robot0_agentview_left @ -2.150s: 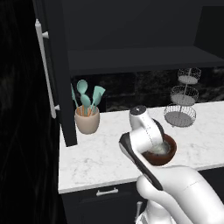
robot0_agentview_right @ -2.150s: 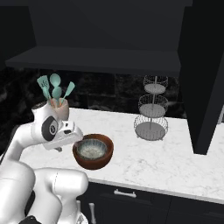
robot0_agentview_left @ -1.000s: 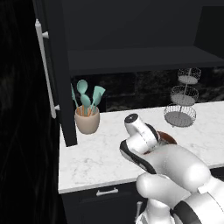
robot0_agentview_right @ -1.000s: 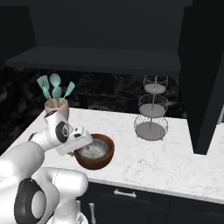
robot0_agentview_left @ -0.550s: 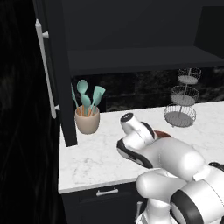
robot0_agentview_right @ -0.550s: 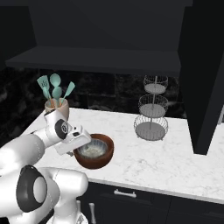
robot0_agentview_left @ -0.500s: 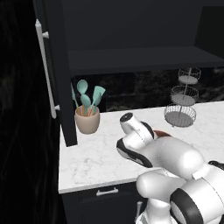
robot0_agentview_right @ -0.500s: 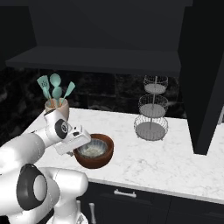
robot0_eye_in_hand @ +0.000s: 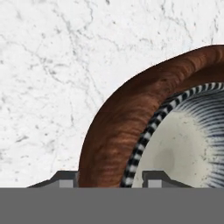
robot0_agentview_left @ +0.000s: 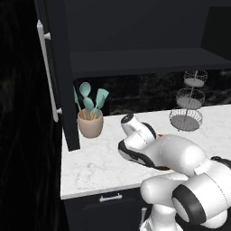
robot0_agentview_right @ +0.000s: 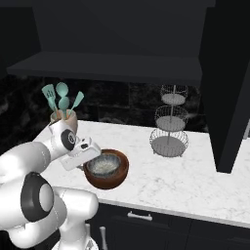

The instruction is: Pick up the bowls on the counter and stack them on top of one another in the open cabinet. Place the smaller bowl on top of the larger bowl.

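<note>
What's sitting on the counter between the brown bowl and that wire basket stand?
Nothing. In the right base view the white marble counter lies bare between the larger bowl, which has the smaller bowl inside it, and the wire tiered stand.

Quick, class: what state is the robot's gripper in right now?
Gripper: fingers straddle the rim of the larger bowl, one inside and one outside; whether they have clamped on it cannot be told.

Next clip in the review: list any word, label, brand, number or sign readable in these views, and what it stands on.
None: no readable text.
The larger bowl, the smaller bowl nested in it, the utensil crock, the wire stand, the counter and the cabinet door bear no lettering, only surface patterns.
</note>
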Controlling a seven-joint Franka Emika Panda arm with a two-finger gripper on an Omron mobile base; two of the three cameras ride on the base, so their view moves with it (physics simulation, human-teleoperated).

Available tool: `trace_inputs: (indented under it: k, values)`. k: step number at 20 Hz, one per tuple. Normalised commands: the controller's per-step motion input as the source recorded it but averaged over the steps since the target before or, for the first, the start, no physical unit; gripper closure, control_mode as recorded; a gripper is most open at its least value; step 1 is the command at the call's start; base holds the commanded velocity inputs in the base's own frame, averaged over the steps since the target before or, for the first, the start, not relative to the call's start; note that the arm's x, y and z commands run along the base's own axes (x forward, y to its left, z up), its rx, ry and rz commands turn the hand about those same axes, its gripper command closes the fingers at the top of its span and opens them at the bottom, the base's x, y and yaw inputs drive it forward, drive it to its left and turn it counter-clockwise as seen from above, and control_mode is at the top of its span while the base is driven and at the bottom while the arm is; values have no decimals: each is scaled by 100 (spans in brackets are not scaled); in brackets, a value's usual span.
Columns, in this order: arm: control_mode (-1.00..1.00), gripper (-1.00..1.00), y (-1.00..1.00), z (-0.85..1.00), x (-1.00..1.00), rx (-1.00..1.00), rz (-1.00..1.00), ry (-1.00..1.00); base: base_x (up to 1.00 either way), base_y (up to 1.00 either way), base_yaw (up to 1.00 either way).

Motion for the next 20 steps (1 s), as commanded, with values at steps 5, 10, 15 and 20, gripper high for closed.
trace_inputs:
  k: [5, 10, 15, 20]
  values:
    - [-100, 100, 0, 0, -9, 0, 1, 0, 0, 0, 0]
    - [-100, 100, 0, 74, -51, 0, 7, -32, 0, 0, 0]
    - [-100, 100, 0, 100, -79, 0, 1, -47, 0, 0, 0]
    - [-100, 100, -16, 100, -100, 0, 1, -47, 0, 0, 0]
